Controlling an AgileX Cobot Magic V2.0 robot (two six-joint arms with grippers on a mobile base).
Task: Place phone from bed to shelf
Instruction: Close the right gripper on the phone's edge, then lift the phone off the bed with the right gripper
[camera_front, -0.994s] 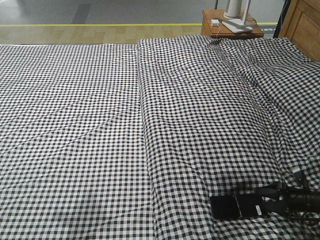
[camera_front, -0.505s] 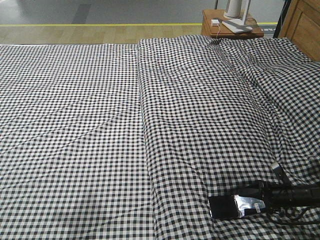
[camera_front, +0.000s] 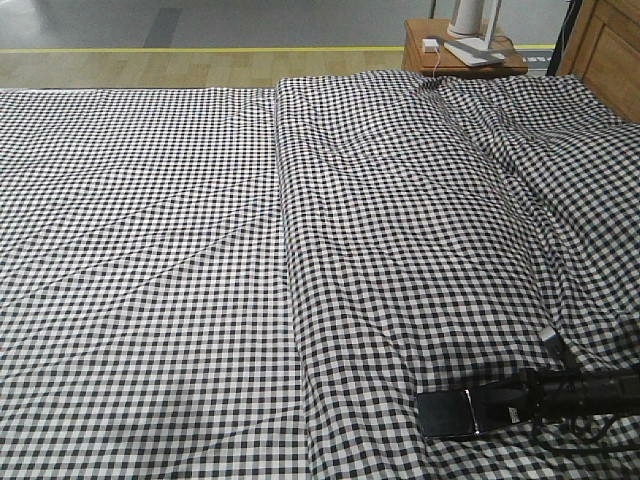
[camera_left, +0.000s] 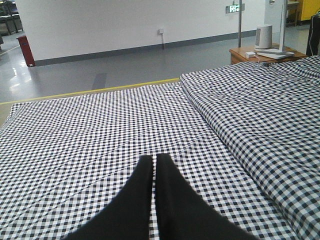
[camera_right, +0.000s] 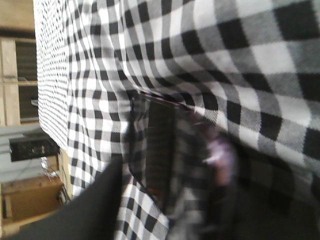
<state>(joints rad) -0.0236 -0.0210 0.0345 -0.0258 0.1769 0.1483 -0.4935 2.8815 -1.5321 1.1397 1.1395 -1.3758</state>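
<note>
Lying near the bottom right of the front-facing view, the slim glossy black rectangular phone (camera_front: 447, 415) rests on the large black-and-white gingham bed (camera_front: 150, 250), just below a long raised fold. The black right gripper (camera_front: 508, 406) reaches in low from the right edge, nearly level with the fabric, and its jaws are closed over the phone's right end. That end-on approach suits a thin flat slab that gives no purchase from above. Half a second ago the phone's right half flashed bright, as if tipped toward the light. Now it reads dark and flatter, and the arm sits a touch lower. Far off at the top stands a small reddish-brown wooden side table (camera_front: 440, 62). The carry to the shelf is not yet begun.

From the left wrist, the black left gripper (camera_left: 154, 161) hangs over open gingham (camera_left: 75, 140) with its two fingers pressed nearly together on nothing, parked well apart from the phone, likely to keep clear.

From the right wrist the picture is smeared. A dark glossy panel mirroring the checks, probably the phone (camera_right: 160, 145), fills the middle against the bed cloth (camera_right: 240, 40), with one black finger (camera_right: 85, 210) beside it. The grip itself cannot be confirmed here.
</note>
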